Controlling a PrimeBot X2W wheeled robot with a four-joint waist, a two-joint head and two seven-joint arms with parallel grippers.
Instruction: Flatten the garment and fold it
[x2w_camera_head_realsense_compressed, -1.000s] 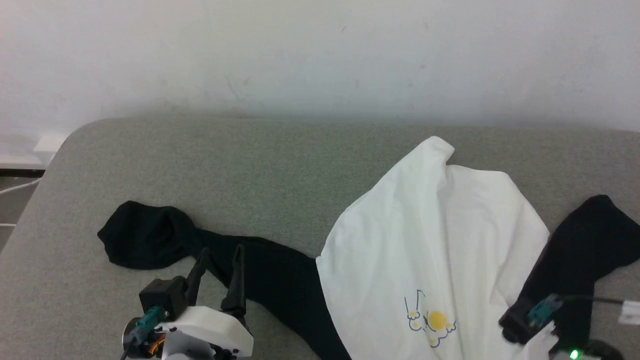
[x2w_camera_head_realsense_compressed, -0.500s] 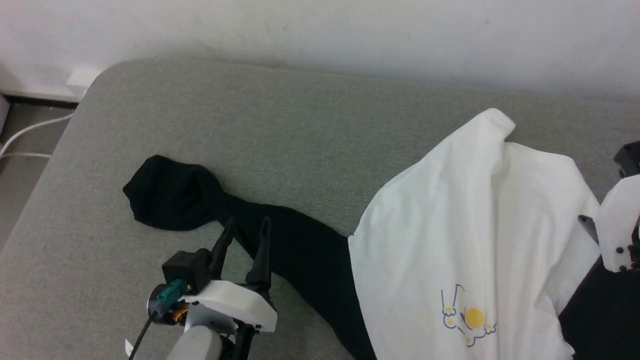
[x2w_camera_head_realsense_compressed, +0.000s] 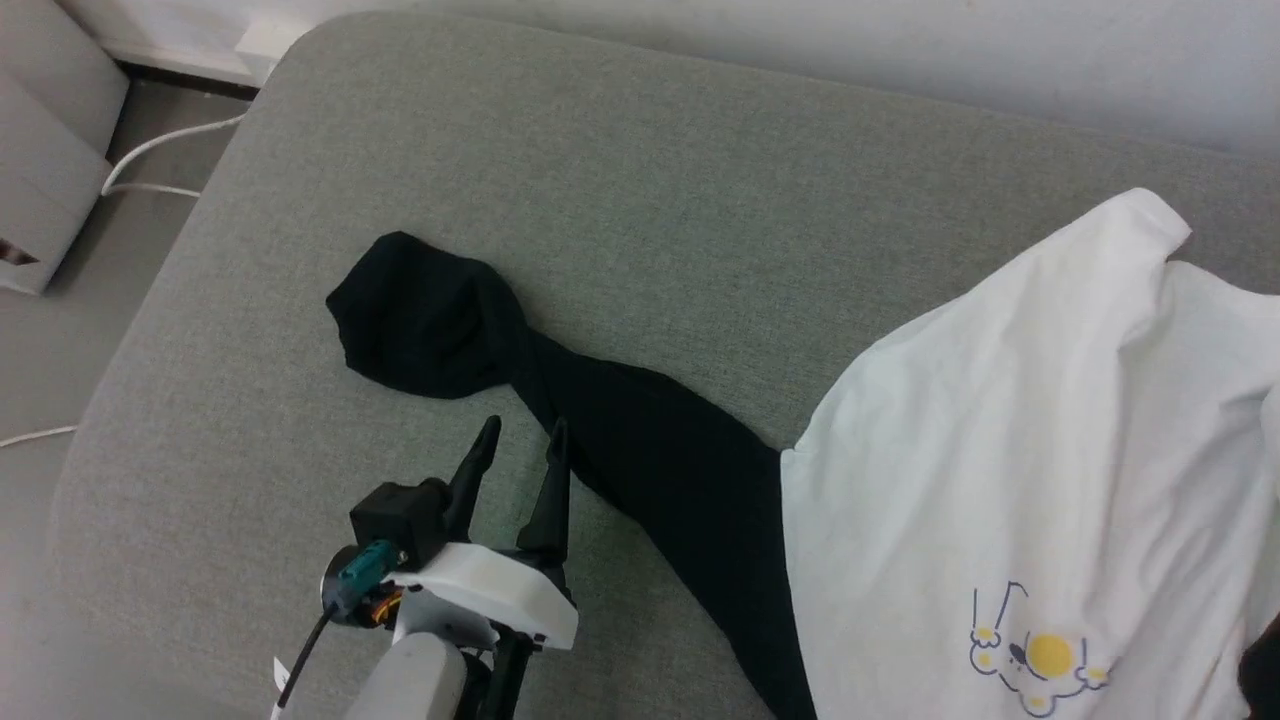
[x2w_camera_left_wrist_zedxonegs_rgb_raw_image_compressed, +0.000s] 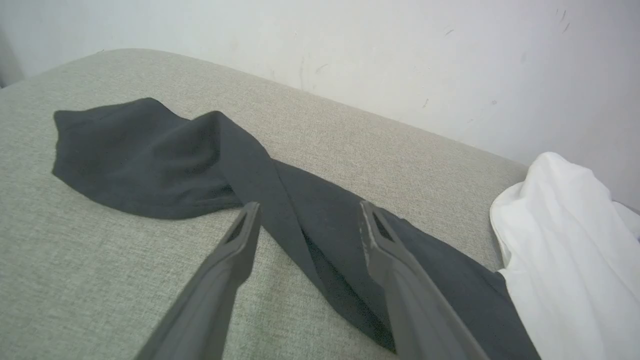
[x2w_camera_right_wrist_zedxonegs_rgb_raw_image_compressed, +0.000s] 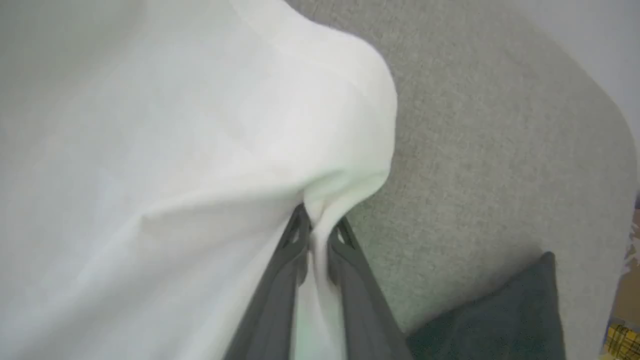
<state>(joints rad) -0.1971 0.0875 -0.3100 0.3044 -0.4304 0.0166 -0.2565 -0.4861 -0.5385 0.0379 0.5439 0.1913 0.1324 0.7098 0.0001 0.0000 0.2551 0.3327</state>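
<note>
Sleeve (x2w_camera_head_realsense_compressed: 600, 440): black, lying far-left to near-right, just ahead of left gripper (x2w_camera_head_realsense_compressed: 525, 425)
Left gripper: spread wide, empty
Right gripper (x2w_camera_right_wrist_zedxonegs_rgb_raw_image_compressed: 320, 220): pinching garment (x2w_camera_right_wrist_zedxonegs_rgb_raw_image_compressed: 150, 150) by a white fold

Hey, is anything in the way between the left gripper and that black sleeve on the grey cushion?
Nothing visible stands in the way. The left gripper hangs open right at the black sleeve. One finger is over the bare grey cushion and the other is over the sleeve's near edge.
</note>
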